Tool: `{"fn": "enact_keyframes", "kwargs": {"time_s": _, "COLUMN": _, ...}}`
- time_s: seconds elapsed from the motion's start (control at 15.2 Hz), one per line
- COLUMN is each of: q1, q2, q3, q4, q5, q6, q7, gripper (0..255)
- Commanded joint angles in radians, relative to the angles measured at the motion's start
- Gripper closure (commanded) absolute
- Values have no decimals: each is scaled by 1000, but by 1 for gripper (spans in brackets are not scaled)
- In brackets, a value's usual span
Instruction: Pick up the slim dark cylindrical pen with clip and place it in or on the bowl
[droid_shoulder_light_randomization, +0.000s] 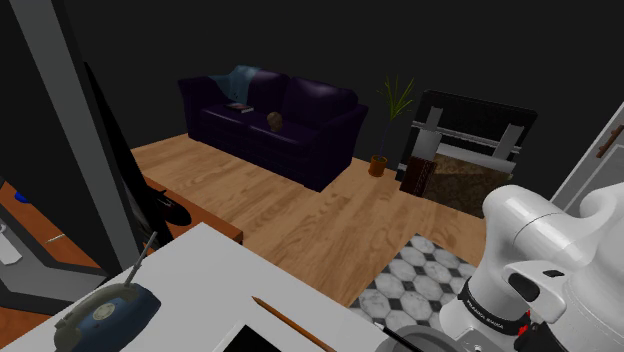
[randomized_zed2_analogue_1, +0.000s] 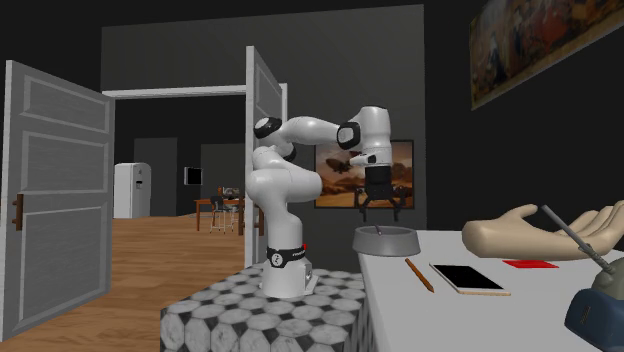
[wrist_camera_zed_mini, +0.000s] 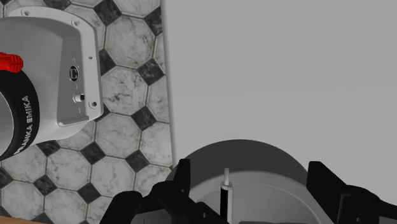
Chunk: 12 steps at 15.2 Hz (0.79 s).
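Note:
The grey bowl sits on the white table near the edge beside the stand, directly under my gripper. Its two black fingers stand wide apart. Between them, touching neither finger, the slim dark pen with a pale tip lies slanted in the bowl, leaning on its rim. From the side, in the second exterior view, the gripper hangs open just above the bowl. In the shoulder view the bowl's rim peeks in at the bottom edge next to the arm.
A pencil, a flat phone, a red card, a large hand sculpture and a dark telephone lie farther along the table. The tiled stand top borders the table edge.

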<state>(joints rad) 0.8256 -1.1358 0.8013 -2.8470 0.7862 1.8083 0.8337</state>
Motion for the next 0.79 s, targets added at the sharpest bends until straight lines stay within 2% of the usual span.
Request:
{"fn": "enact_keyframes", "kwargs": {"time_s": 0.0, "q1": 0, "q2": 0, "q3": 0, "q4": 0, "q5": 0, "q6": 0, "q7": 0, "gripper": 0}}
{"fn": "enact_keyframes", "kwargs": {"time_s": 0.26, "q1": -25, "q2": -28, "q3": -105, "q4": 92, "q5": -99, "q6": -120, "q7": 12, "gripper": 0}}
{"fn": "enact_keyframes", "kwargs": {"time_s": 0.73, "q1": -25, "q2": -28, "q3": -105, "q4": 92, "q5": -99, "q6": -120, "q7": 12, "gripper": 0}}
